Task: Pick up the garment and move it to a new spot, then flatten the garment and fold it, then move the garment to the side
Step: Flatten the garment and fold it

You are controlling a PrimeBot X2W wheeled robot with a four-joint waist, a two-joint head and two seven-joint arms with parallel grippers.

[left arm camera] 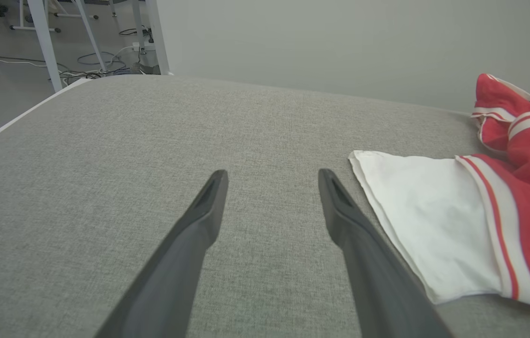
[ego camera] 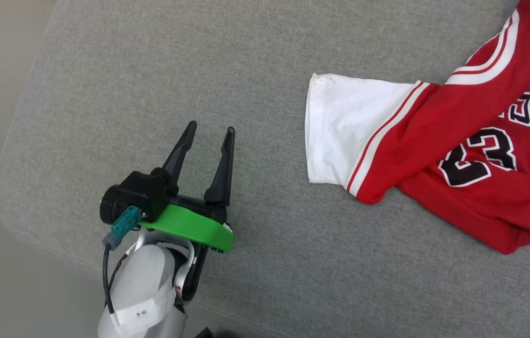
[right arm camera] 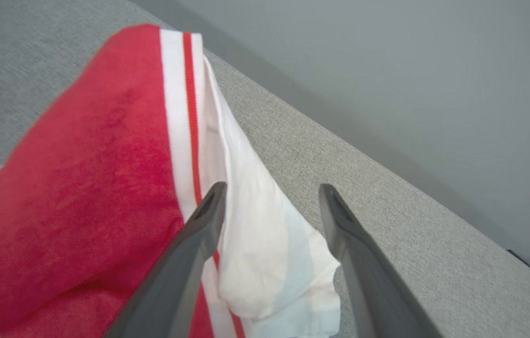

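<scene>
- Left end effector [ego camera: 212,126]: jaws wide apart and empty, hovering over bare grey table [ego camera: 152,70], left of the cloth and apart from it.
- White sleeve [ego camera: 340,126]: lies flat, nearest the left end effector.
- The garment [ego camera: 434,136]: on the right part of the table, bunched and folded over itself, with the number partly covered.
- Right end effector [right arm camera: 272,186]: fingers spread over a second white sleeve [right arm camera: 255,244], clamping nothing.
- Assessment: the move to a new spot appears complete, and flattening is in hand.
- Next requirement: each end effector takes a sleeve or hem edge and draws outward to spread the cloth.
</scene>
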